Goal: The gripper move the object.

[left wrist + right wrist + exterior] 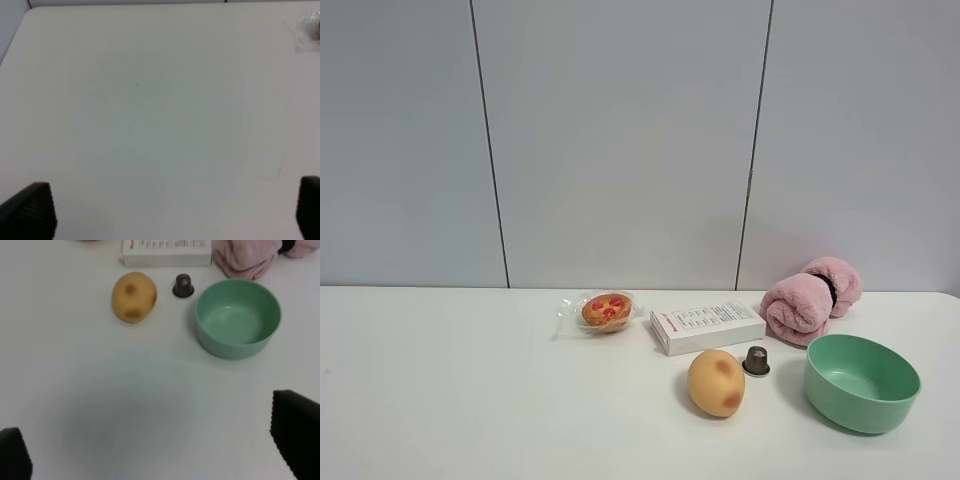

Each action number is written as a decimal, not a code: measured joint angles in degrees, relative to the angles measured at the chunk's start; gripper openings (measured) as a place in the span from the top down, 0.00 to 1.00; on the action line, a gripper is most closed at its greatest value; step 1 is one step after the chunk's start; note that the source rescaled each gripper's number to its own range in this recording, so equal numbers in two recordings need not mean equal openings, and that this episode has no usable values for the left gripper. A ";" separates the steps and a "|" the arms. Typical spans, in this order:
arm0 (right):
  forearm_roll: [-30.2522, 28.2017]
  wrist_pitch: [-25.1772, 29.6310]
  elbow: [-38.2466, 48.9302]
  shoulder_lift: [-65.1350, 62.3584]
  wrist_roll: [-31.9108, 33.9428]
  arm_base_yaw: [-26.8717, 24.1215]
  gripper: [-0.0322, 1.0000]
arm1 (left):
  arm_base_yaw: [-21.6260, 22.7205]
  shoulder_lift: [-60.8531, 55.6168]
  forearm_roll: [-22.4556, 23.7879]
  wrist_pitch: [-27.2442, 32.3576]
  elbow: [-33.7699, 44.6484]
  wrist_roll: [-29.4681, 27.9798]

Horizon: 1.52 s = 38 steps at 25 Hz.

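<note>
Jaws of right gripper [155, 452] spread wide, empty, well short of coffee capsule [183, 285] — left gripper [175, 210] likewise agape over bare worktop [440, 380]. Capsule upright toward worktop's right edge, between potato [134, 296] and green bowl [238, 319], just before white box [166, 252]. Best approach, I'd say: descend straight, close low on taper — avoid nudging the neighbours.

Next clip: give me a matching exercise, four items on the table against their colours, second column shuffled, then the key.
Items:
1. bowl
2. towel
3. capsule
4. box

Colours:
A. white with red print
B. dark grey-brown
C. green
D. pink

Pairs: 1-C, 2-D, 3-B, 4-A
</note>
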 joint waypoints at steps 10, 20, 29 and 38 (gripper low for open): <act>0.29 0.65 5.18 -5.97 -1.04 0.00 0.00 | 0.00 0.00 0.00 0.00 0.00 0.00; -1.19 0.65 5.20 -5.97 0.95 -0.24 0.00 | 0.00 0.00 0.00 0.00 0.00 0.00; -2.66 0.65 5.25 -5.97 2.92 -16.55 0.00 | 0.00 0.00 0.00 0.00 0.00 0.00; -2.66 0.64 5.25 -10.05 2.93 -28.75 0.00 | 0.00 0.00 0.00 0.00 0.00 0.00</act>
